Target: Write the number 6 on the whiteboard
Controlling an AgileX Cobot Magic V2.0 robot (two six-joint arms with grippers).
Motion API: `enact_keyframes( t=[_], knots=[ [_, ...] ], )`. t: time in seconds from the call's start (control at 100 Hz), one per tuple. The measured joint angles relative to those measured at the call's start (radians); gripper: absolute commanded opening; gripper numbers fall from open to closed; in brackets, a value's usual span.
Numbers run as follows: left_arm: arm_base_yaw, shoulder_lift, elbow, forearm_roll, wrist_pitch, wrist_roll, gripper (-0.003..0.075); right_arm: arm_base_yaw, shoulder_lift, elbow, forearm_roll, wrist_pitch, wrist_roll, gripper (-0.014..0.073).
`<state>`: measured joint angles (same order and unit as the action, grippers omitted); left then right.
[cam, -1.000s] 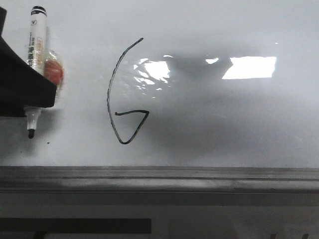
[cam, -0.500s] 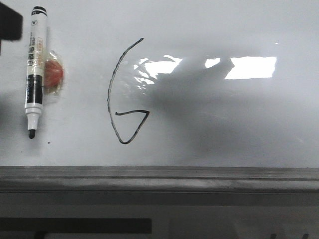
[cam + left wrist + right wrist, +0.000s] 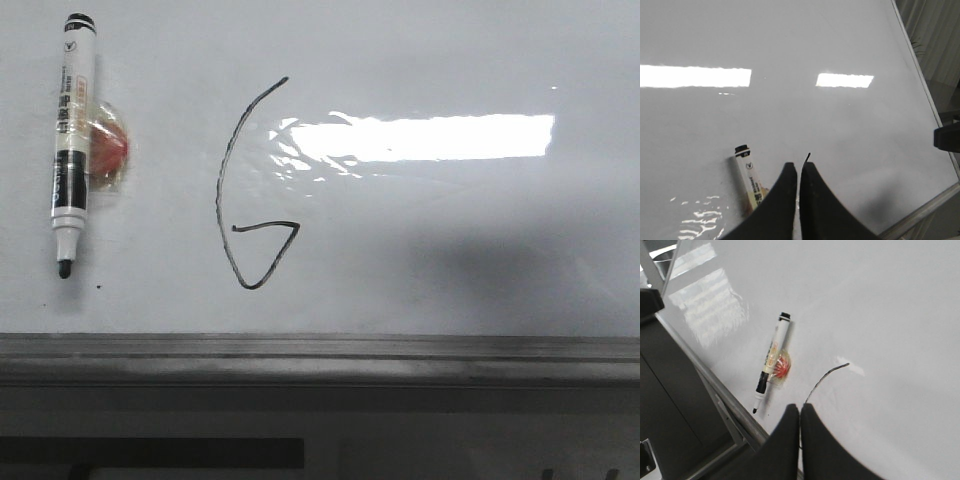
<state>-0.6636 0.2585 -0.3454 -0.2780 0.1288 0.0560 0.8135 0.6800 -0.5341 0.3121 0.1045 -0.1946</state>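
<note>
Left gripper jaws pressed together, empty, raised above the whiteboard. Right gripper likewise clenched, holding nothing. Marker lies uncapped, long axis toward the frame, tip nearest it, left of the number 6. The 6 looks complete; both arms clear of the front view.

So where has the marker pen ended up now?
In the front view the marker pen lies on the whiteboard at the far left, uncapped tip toward the frame, left of the number 6, with a small red-orange object against its side.
</note>
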Motion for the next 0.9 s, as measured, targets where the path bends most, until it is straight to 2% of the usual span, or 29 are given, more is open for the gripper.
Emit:
enact_keyframes(
  t=[0.19, 0.41, 0.56, 0.9],
  knots=[
    [0.000, -0.129, 0.149, 0.002, -0.034, 0.000, -0.0019, 0.000, -0.209, 0.190, 0.000, -0.052, 0.000, -0.0070],
    [0.000, -0.170, 0.226, 0.002, -0.040, 0.000, -0.0019, 0.000, -0.388, 0.320, -0.014, -0.060, 0.000, -0.0070],
    [0.000, -0.170, 0.232, 0.002, -0.045, 0.000, -0.0019, 0.000, -0.433, 0.369, -0.016, -0.060, 0.000, -0.0070],
    [0.000, -0.170, 0.232, 0.002, -0.047, 0.000, -0.0019, 0.000, -0.438, 0.371, -0.018, -0.060, 0.000, -0.0070]
  ],
)
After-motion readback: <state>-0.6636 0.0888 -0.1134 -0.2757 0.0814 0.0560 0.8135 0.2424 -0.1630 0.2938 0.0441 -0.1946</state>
